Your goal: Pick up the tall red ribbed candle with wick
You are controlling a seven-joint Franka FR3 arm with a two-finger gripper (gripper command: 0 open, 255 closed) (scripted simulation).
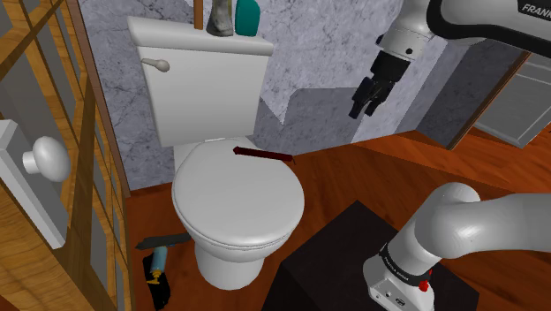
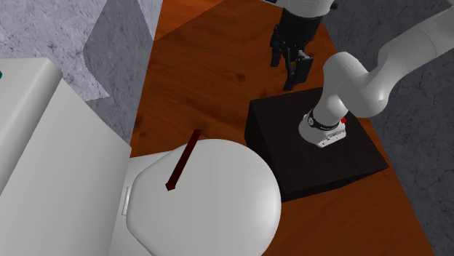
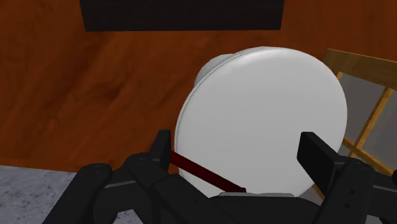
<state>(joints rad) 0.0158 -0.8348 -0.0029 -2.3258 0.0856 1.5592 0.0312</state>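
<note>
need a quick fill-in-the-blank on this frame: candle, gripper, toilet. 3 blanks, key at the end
1. On the white toilet, the dark red candle lies flat across the closed ___.
2. The gripper hangs in the air away from the candle, its jaws ___.
3. The teal bottle stands on top of the toilet's ___.
Missing words: lid; open; tank.

A white arm (image 1: 459,225) of rounded, glossy segments with dark rings at the joints. Black lettering (image 1: 535,9) marks its upper link, a small red dot (image 1: 425,284) sits by the base collar, and its two-finger gripper (image 1: 363,109) is all black.
</note>
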